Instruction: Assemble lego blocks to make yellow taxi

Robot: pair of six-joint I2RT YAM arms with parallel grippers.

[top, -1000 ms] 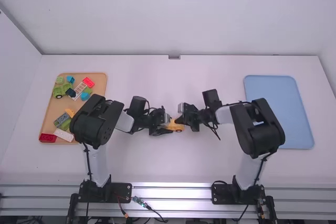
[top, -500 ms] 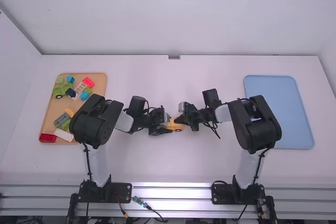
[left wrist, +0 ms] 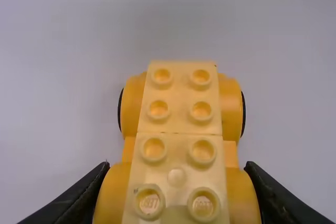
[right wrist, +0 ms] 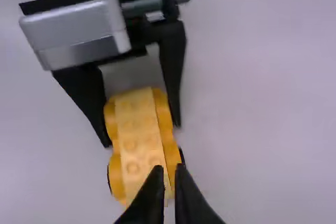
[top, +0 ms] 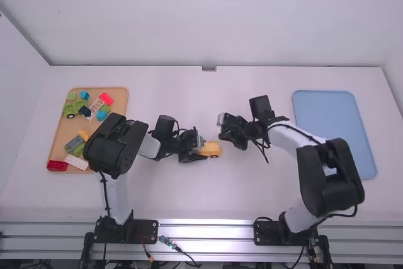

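Note:
In the high view my left gripper (top: pixel 198 150) is at mid-table, shut on the yellow car (top: pixel 212 149). The left wrist view shows the left gripper (left wrist: pixel 176 182) with one finger on each side of the car (left wrist: pixel 142 98), whose dark wheels show at the far end. Pale yellow studded blocks (left wrist: pixel 178 140) lie along its top. My right gripper (top: pixel 223 128) stands off to the right of the car and farther from the camera. In the right wrist view the right gripper (right wrist: pixel 169 184) has its fingertips together, nothing visible between them, with the car (right wrist: pixel 137 135) beyond them.
On the left is an orange-tan tray (top: pixel 55 149) holding green, red, blue and white blocks and a small yellow piece (top: pixel 83 135). A blue tray (top: pixel 334 130) lies at the right side of the table.
My right gripper has backed away from the car, to the right and farther from the camera, while its arm's elbow swung right. The left arm and the car have stayed put.

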